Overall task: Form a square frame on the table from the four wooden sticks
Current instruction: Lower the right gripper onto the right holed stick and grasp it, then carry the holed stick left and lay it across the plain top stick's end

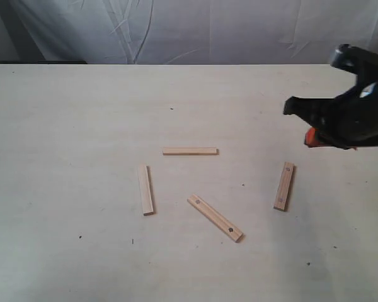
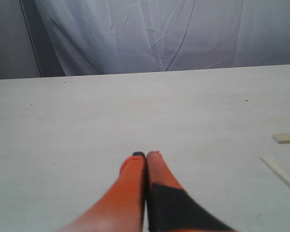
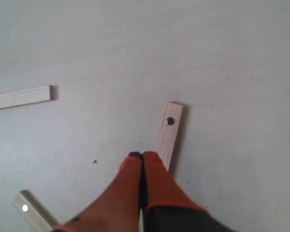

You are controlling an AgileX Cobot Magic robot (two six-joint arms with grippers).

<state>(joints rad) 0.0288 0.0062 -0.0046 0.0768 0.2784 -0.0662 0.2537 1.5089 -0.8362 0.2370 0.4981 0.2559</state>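
Your right gripper (image 3: 142,157) is pinched shut, empty, with the dotted stick (image 3: 170,134) just beyond its tips. Drop like that and you'll shove it askew, not grab it. Your left gripper (image 2: 146,155) is clenched empty too; the other three sticks (image 1: 190,151) lie scattered farther out.

The table (image 1: 63,126) is pale cream-beige with tiny dark specks. The top stick (image 1: 190,151) and left stick (image 1: 145,189) are plain light wood. The middle stick (image 1: 215,218) and right stick (image 1: 284,186) carry small dark dots. The left gripper (image 2: 145,156) and right gripper (image 3: 139,156) are orange and black. The cloth (image 1: 208,31) is grey-white.
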